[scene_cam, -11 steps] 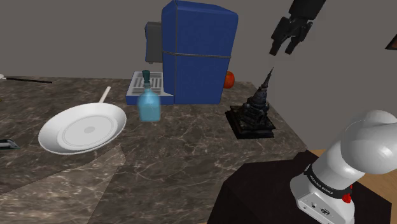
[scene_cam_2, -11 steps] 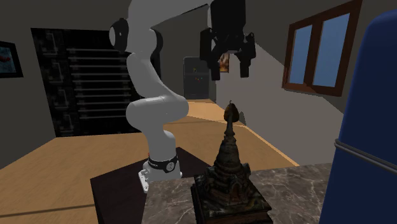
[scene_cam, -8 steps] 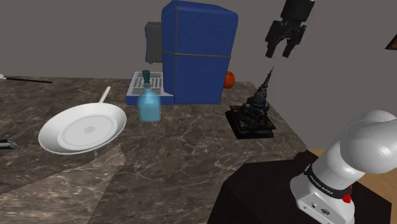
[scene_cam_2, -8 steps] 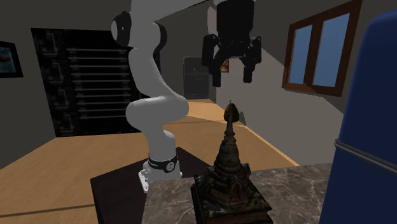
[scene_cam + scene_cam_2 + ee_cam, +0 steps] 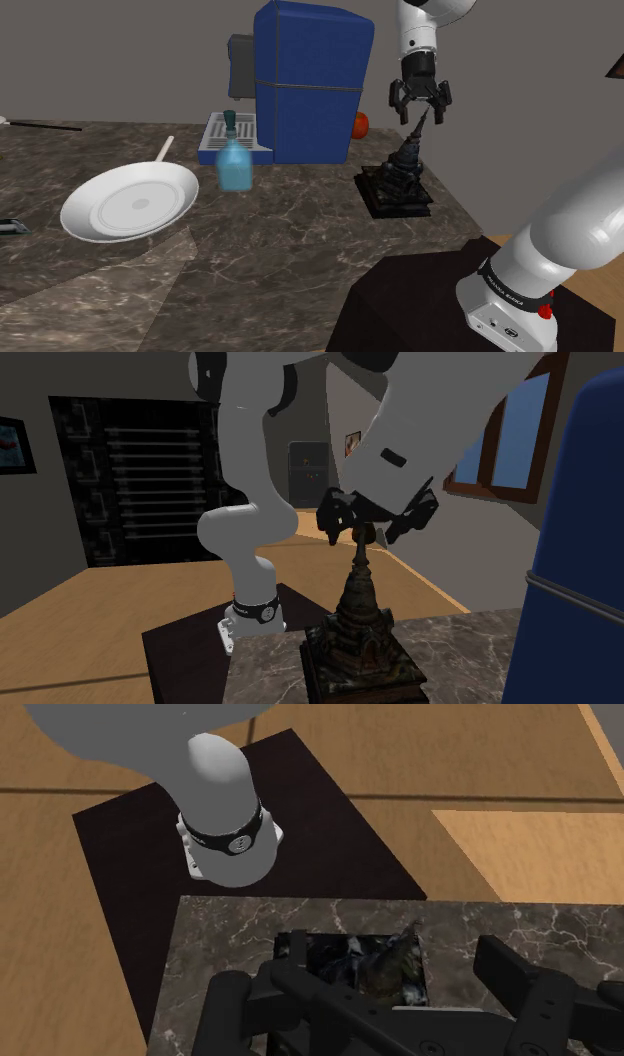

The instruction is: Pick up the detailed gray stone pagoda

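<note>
Pagoda (image 5: 405,178): dark grey, standing upright on the marble counter (image 5: 300,230), directly beneath the claw (image 5: 420,116).
Claw: hanging open, not gripping anything.
Second exterior view: showing the fingers (image 5: 331,522) straddling the spire tip, apart from it.
Wrist view: showing the pagoda's square base under the claw.

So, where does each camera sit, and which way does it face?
Shoulder view: beside and behind the stand, looking down over the counter; shows the arm and the open gripper at the tip of the pagoda.
Second exterior view: low by the counter, facing the arm across the pagoda; shows the arm, base to gripper.
Wrist view: on the wrist, looking down at the pagoda and stand; shows both fingers and the arm's base.
All share the pagoda.
</note>
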